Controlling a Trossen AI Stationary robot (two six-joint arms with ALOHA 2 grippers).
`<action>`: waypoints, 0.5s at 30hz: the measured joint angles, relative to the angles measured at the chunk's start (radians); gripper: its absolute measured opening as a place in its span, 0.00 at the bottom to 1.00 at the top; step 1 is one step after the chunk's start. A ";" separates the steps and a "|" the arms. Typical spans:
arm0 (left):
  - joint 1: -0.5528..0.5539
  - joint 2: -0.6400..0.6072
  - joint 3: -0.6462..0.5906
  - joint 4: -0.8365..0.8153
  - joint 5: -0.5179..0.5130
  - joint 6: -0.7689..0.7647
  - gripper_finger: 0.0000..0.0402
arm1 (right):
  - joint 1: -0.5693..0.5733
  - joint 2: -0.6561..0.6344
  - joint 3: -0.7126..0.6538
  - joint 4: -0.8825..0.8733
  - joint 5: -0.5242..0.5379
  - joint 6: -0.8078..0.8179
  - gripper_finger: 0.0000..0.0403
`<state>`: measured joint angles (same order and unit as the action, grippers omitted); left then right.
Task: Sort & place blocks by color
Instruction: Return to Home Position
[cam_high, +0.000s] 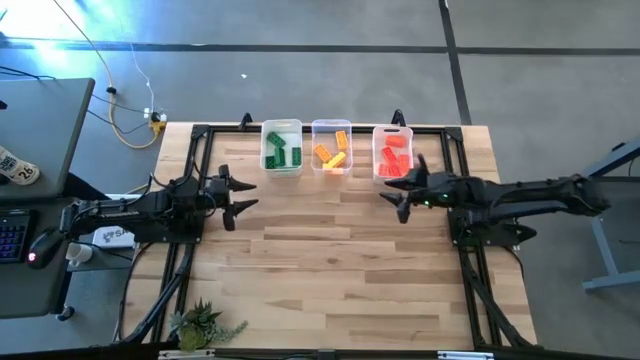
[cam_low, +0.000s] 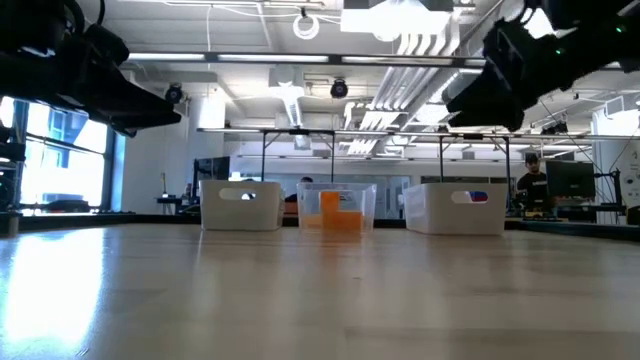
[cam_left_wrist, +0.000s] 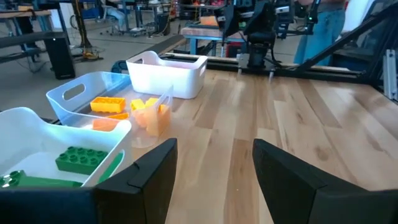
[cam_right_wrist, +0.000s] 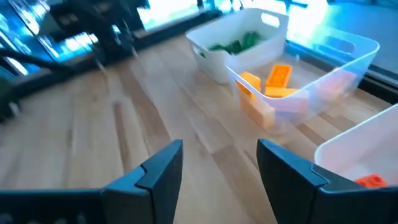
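Beyond the open, empty left hand and right hand, three bins hold blocks.

Wooden table: light plank top. Three bins in row at table's far edge: left bin, opaque white; middle bin, translucent; right bin, opaque white. Small green plant at table's near left corner. Dark desk left of table, carrying keyboard and mouse. Yellow cable on floor beyond table's far left corner. Person in room behind table, well apart from it.
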<state>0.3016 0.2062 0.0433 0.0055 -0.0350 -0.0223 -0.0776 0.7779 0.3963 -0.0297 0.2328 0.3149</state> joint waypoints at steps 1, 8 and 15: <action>0.000 0.000 0.000 -0.001 0.002 0.000 0.50 | 0.000 -0.031 -0.035 0.033 -0.003 0.003 0.48; 0.000 0.000 0.000 -0.009 0.001 0.019 0.50 | 0.000 -0.164 -0.241 0.243 -0.005 0.018 0.48; 0.000 0.000 0.000 -0.021 -0.003 0.088 0.50 | 0.000 -0.228 -0.382 0.388 -0.004 0.025 0.48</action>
<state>0.3016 0.2066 0.0437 -0.0158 -0.0375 0.0655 -0.0776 0.5500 0.0143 0.3582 0.2283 0.3398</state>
